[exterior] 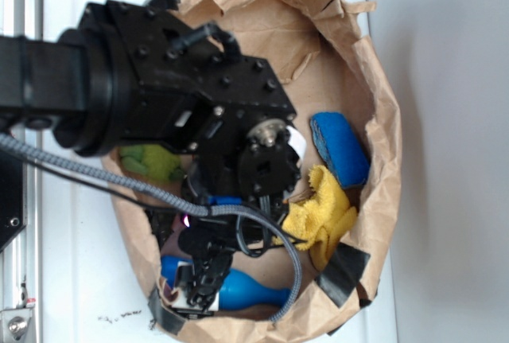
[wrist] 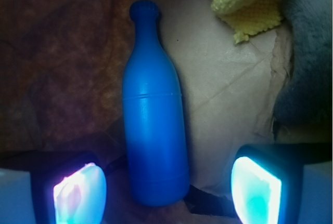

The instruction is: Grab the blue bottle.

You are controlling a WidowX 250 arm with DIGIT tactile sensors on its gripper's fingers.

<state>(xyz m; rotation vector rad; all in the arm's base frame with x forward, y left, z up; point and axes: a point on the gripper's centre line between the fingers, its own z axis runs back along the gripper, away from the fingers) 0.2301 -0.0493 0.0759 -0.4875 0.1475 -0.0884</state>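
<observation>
While the claw (wrist: 166,190) hangs released, the unlabelled blue bottle (wrist: 154,120) lies between its fingers.

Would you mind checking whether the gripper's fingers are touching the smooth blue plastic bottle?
Apart. The wrist view shows paper on both sides between the open gripper's glowing pads and the bottle.

The blue bottle (wrist: 155,125) under my wrist camera looks like smooth plastic with a soft, matt sheen. It lies on creased brown paper (wrist: 229,94), the lining of a crumpled paper bag (exterior: 382,104). Beside it, the yellow cloth (wrist: 244,0) is knitted and nubbly. My gripper (wrist: 167,187) pads (wrist: 256,190) look glossy and glowing.
</observation>
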